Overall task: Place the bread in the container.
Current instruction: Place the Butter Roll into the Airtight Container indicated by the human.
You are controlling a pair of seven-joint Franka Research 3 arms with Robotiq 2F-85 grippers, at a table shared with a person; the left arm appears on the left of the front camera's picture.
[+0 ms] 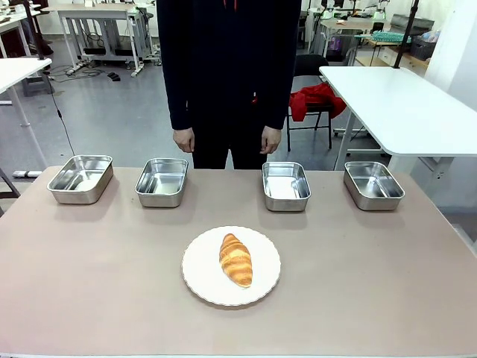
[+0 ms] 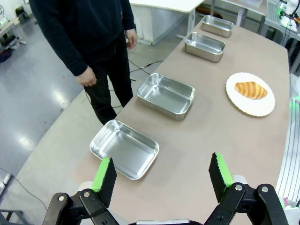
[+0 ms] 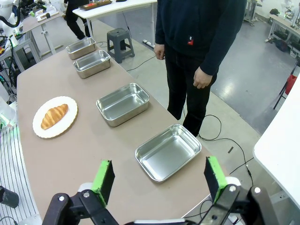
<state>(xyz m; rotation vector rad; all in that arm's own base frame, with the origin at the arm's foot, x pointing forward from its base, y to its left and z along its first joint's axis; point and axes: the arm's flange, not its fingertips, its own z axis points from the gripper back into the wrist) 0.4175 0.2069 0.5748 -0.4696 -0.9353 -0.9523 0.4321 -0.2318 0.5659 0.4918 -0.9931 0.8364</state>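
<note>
Both wide: left fingers, right fingers, bases cropped; bread on plate.

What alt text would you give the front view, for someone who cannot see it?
A golden croissant lies on a round white plate near the middle of a tan table. Four shiny steel trays, all empty, stand in a row along the far edge. Behind them stands a person in dark clothes, hands down at the sides.
</note>
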